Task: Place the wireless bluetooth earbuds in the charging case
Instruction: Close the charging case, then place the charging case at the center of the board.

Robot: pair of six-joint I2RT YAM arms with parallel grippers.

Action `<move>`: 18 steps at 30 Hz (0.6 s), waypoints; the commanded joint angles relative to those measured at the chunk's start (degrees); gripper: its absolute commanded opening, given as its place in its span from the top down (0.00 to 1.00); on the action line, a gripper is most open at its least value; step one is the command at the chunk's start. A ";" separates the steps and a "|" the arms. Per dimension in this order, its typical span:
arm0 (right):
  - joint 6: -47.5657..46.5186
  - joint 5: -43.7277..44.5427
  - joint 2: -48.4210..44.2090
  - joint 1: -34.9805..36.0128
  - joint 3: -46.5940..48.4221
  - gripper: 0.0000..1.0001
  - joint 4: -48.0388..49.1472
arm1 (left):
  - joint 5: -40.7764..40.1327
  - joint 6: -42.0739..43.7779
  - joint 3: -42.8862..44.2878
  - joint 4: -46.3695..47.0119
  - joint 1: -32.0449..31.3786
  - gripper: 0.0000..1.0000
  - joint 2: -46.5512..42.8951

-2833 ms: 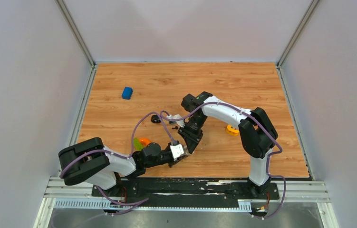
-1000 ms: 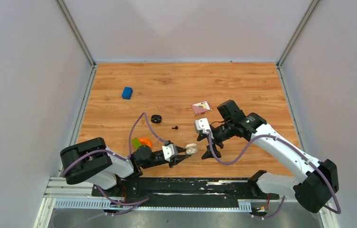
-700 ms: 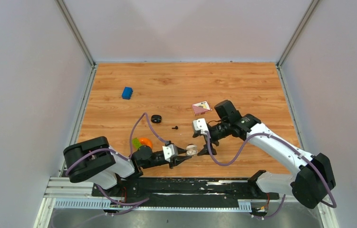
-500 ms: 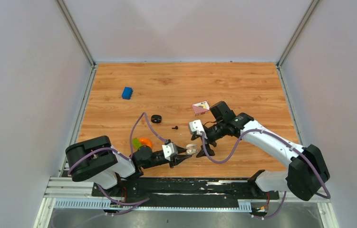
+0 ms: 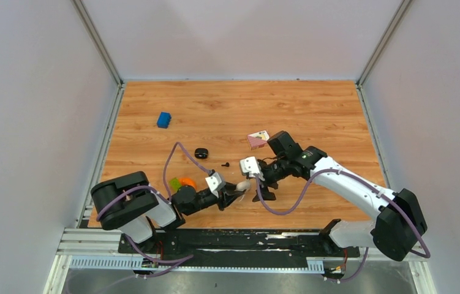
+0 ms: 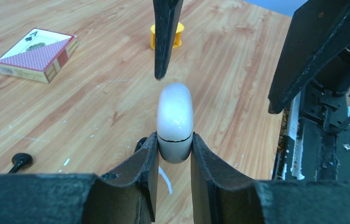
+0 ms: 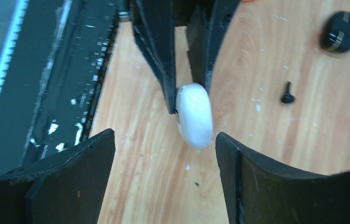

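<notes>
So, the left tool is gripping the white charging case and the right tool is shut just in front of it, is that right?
Not quite: the right tool is open, not shut. The right wrist view shows its fingers standing wide apart in front of the white charging case. The rest holds: the left tool is gripping the case.

Charging case [image 6: 175,121] in left fingers [image 6: 140,172]; earbud [image 5: 225,164] on table [image 5: 215,110] behind it

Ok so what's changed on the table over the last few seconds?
The right pincer pulled away right, uncovering the card box, then came back left and now stands open close to the white case. The left pincer, shut on the case, shifted slightly. Blue block and black earbud stayed put.
</notes>
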 commanded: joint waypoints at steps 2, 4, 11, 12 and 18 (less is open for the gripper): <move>8.87 14.40 -1.71 -1.05 0.68 0.21 10.70 | -1.87 -3.29 4.10 -0.80 1.54 1.00 0.30; 12.67 18.10 -1.01 -2.91 1.13 0.20 14.05 | -3.58 -3.36 7.96 -11.08 1.89 1.00 -1.59; 20.66 21.95 -1.76 -6.94 1.57 0.19 17.88 | -8.77 -6.89 28.19 -44.94 5.41 0.99 -0.63; 21.26 21.62 -2.50 -7.54 1.55 0.18 18.25 | -8.07 -9.25 29.13 -45.63 6.95 0.99 0.59; 23.32 23.64 -5.11 -9.97 0.45 0.18 20.84 | 1.44 -22.11 30.35 -38.27 14.48 0.99 10.18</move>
